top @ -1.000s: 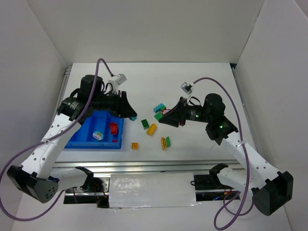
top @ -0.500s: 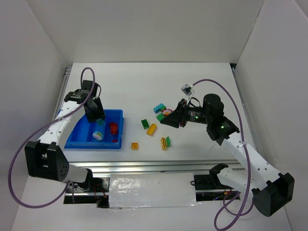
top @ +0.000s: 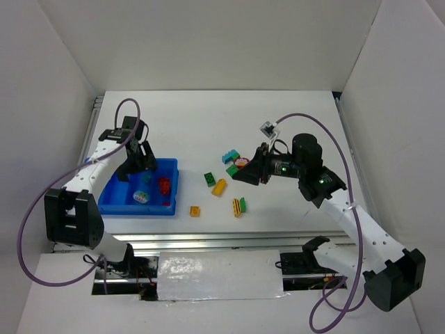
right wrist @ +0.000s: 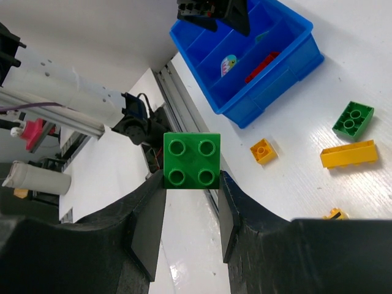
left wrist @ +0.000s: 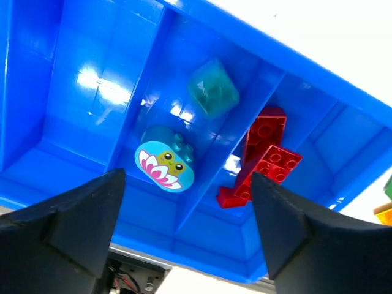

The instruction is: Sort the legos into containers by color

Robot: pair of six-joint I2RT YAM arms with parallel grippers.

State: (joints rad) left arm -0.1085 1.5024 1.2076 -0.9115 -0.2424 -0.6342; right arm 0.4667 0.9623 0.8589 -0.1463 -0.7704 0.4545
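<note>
My left gripper hangs open over the blue tray, nothing between its fingers. Below it, one compartment holds a teal brick and a pale rounded piece with a lotus picture. The compartment beside it holds red bricks. My right gripper is shut on a green four-stud brick, held above the table right of the loose bricks. On the table lie a green brick, a yellow brick, a small orange brick, a teal brick and a yellow-green stack.
The tray sits at the left near the table's front rail. White walls close in the back and both sides. A red ring-shaped piece lies by the right gripper.
My left arm swung over the tray and its gripper opened, leaving the teal brick in a compartment. The right gripper has stayed about where it was, still gripping the green brick.
</note>
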